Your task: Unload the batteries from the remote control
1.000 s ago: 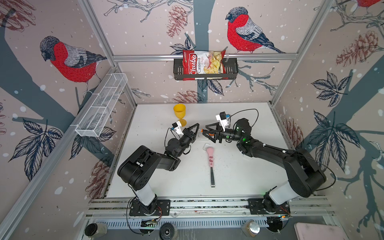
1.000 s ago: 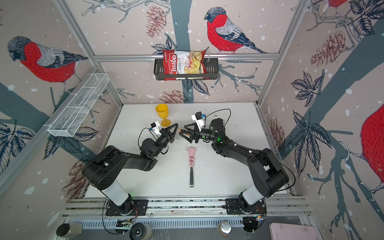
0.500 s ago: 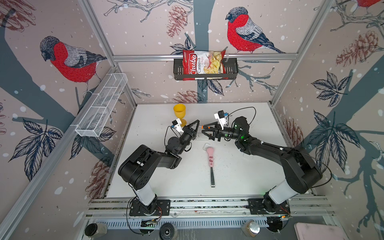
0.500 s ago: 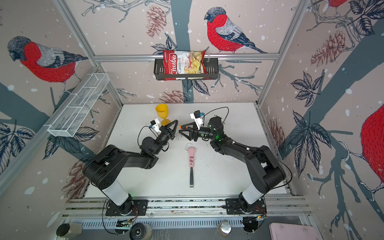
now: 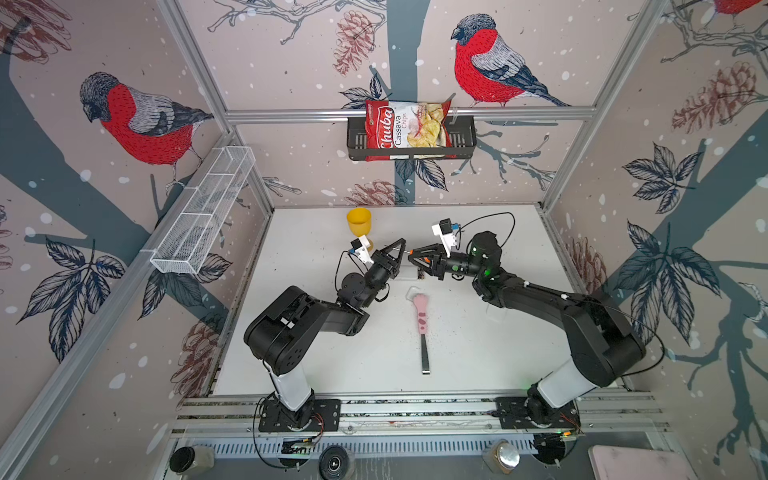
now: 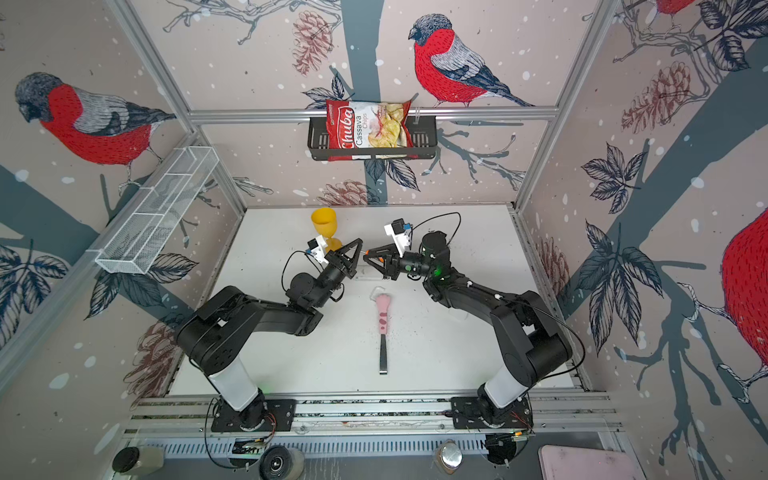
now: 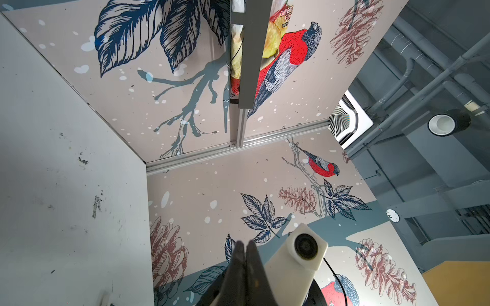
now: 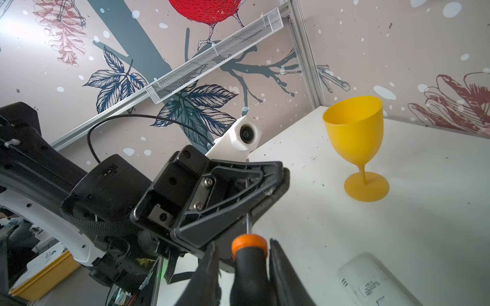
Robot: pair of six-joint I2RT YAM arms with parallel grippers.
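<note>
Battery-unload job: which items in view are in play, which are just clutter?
In play: white plastic remote control; orange-and-black-handled screwdriver, shaft in the left gripper, handle between the fingers of the right gripper. No batteries visible.
Clutter: yellow plastic goblet; pink-handled flat tool; red cassava chips bag in a black wall basket; white wire-mesh shelf.

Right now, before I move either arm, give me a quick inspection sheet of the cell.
Surface: white table, scuffed, dark specks.
Job's things: remote control lying on the table; batteries, nothing seen.
Clutter: yellow goblet, upright; pink-handled tool, lying flat.
Grippers: left claw shut on shaft of screwdriver; right claw still closing round its handle.
Cables: black cable loops from each wrist camera, clear of the claws.
Surroundings: chips bag in black wall basket; white mesh shelf; bird-print walls.
</note>
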